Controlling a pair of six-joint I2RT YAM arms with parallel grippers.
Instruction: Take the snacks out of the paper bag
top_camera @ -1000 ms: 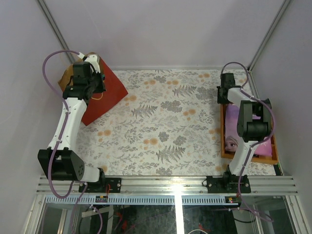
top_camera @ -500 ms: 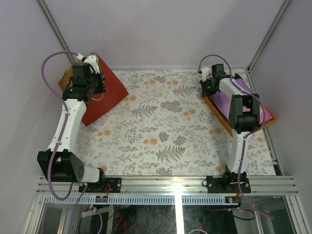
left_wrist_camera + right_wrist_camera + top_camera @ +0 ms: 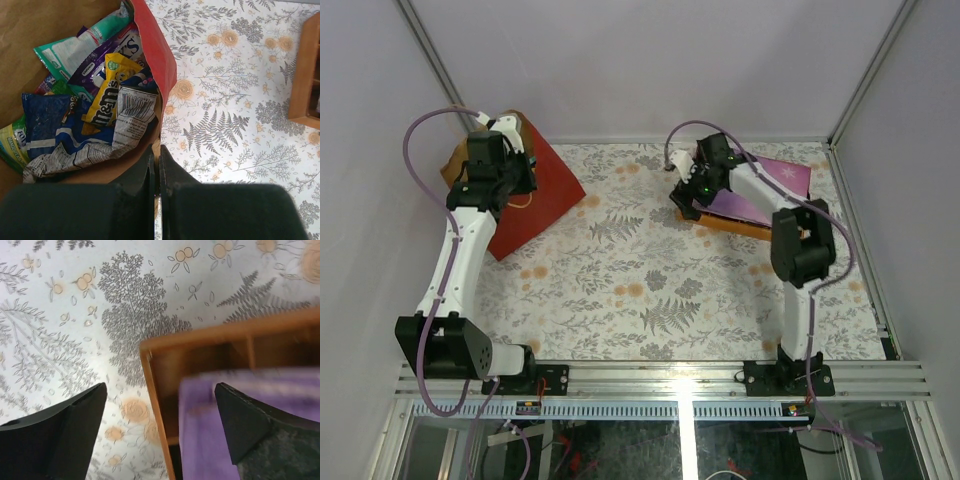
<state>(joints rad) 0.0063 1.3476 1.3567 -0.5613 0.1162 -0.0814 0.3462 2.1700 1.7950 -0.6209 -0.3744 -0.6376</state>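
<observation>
— What takes up most of the overhead view?

— The table, under a grey-and-orange floral cover. The red paper bag lies in its upper left corner, with its brown mouth turned toward the left wall.

— And on the other side?

— A wooden tray sits skewed in the upper middle-right, with a purple cloth lying in it.

— Where are the snacks?

— The snacks are all inside the bag, heaped in the left half of the left wrist view. I can see teal, purple and green packets, and a yellow m&m's packet lies on a crumpled blue-and-white pack.

— What are the arms doing?

— The left gripper is at the bag's mouth, at the bottom centre of its own view. Its fingers are pressed together on the brown rim, with only a thin seam between them. The right gripper is spread wide above the tray's near corner, one finger over the tablecloth and the other over the cloth. It grasps nothing that I can see, and I cannot tell whether it touches the tray.
</observation>
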